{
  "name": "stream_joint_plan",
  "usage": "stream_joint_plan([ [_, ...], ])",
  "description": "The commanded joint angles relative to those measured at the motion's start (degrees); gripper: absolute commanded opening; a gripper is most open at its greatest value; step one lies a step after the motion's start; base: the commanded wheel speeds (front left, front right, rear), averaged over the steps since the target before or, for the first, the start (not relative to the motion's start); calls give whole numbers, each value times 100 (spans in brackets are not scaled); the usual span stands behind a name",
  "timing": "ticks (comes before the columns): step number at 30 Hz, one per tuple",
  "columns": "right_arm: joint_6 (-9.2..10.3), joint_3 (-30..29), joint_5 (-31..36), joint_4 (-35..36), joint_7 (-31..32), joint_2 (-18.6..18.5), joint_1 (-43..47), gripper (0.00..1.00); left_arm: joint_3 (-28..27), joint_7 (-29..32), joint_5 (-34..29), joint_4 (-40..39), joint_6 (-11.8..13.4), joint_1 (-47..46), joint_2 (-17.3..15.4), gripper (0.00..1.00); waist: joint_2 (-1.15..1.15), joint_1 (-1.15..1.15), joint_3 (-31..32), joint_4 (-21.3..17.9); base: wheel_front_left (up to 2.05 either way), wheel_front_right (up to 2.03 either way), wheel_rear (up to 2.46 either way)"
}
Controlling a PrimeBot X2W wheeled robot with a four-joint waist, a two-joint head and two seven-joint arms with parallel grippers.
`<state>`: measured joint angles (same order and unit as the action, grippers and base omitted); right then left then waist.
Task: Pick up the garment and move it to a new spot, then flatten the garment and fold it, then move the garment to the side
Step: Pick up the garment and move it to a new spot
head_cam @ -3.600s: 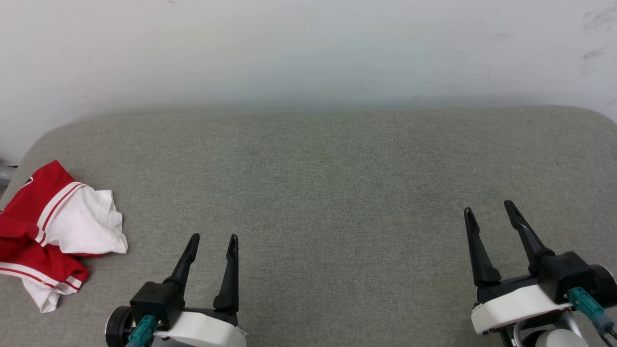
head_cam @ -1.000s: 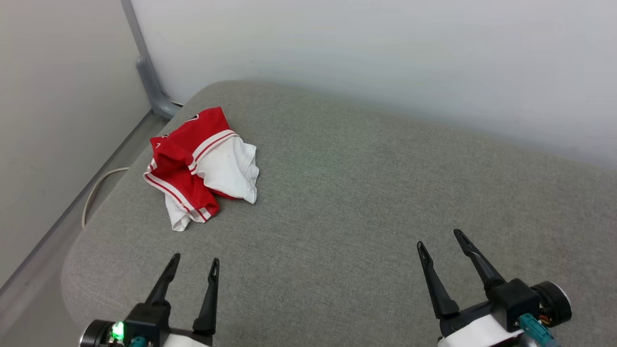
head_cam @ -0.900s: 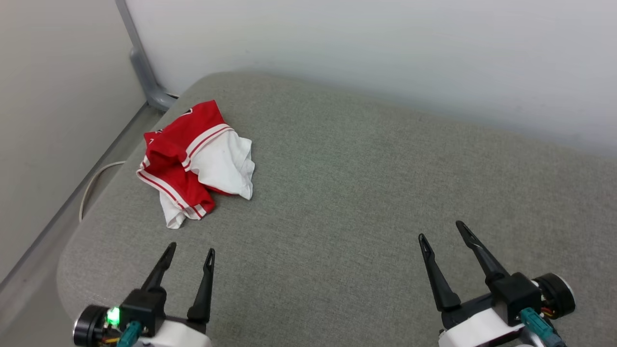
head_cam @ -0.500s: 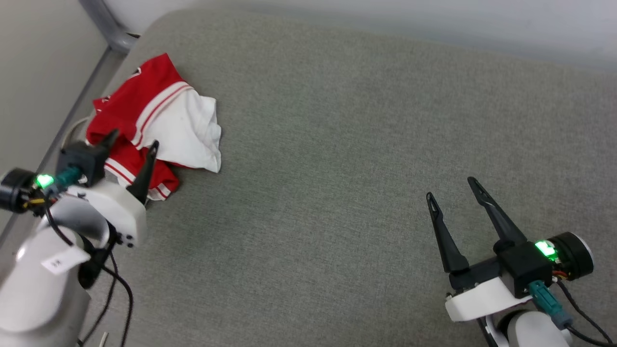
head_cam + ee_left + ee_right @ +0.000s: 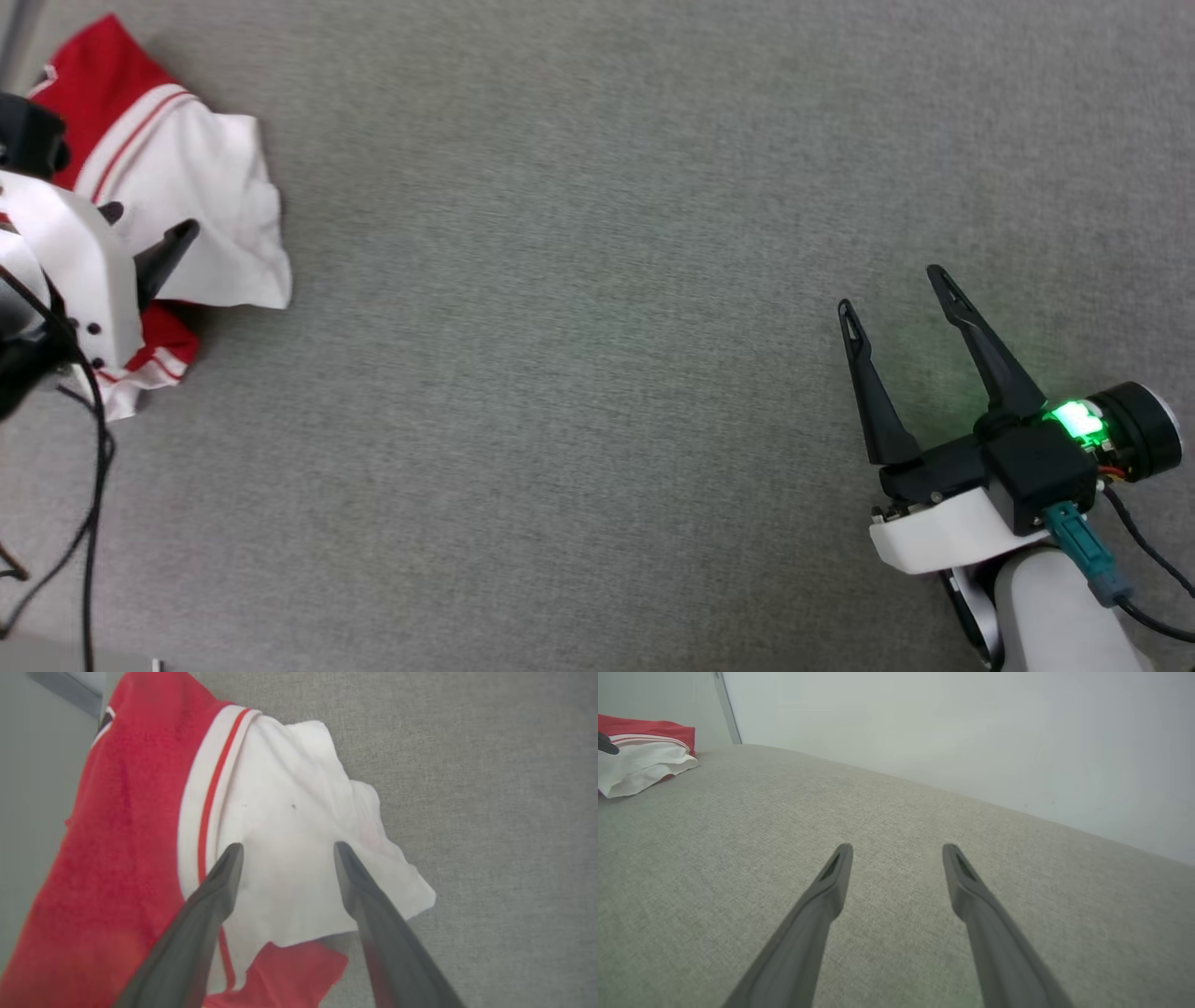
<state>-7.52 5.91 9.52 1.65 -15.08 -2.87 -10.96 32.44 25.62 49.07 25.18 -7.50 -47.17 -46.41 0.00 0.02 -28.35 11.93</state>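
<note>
Head view: crumpled garment (image 5: 213, 191) far left

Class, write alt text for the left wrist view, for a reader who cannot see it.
The left gripper, its two dark fingers spread open, is poised over the white sleeve of the garment, a crumpled red jersey with striped trim. It lies on a grey fabric surface; whether the fingertips touch the cloth cannot be told.

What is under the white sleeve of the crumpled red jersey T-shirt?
A red fold of the same red jersey T-shirt pokes out beneath the white sleeve, all lying on the grey fabric cushion. Whatever else the sleeve covers is hidden.
</note>
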Motion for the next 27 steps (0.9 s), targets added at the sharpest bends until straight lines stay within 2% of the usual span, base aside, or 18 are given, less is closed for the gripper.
stream_joint_plan([
  [1,6,12,18,38,-14,0,-91,100,48,42,54,8,5,-107,-100,100,0,-2,-165,-162,0,0,0],
  [7,6,26,67,124,-14,-1,-113,100,553,312,703,337,5,-273,-277,100,0,-2,-310,-316,0,0,0],
  [12,6,-11,95,171,-13,-2,-111,100,932,427,1220,597,4,-170,-123,100,0,-2,-342,-366,0,0,0],
  [13,6,-15,101,179,-14,-2,-106,100,1026,466,1306,624,3,-130,-88,35,0,-2,-340,-366,0,0,0],
  [14,6,-23,108,185,-14,-2,-100,100,1098,471,1401,635,2,-105,-59,0,0,-2,-335,-363,0,0,0],
  [21,6,-39,176,169,-13,-2,-5,100,1289,-93,1648,800,-4,-291,-84,0,0,-2,-184,-257,0,0,0],
  [27,6,34,100,57,-14,-2,67,100,1290,-1267,1411,1017,4,-575,-240,0,0,-2,294,-227,0,0,0],
])
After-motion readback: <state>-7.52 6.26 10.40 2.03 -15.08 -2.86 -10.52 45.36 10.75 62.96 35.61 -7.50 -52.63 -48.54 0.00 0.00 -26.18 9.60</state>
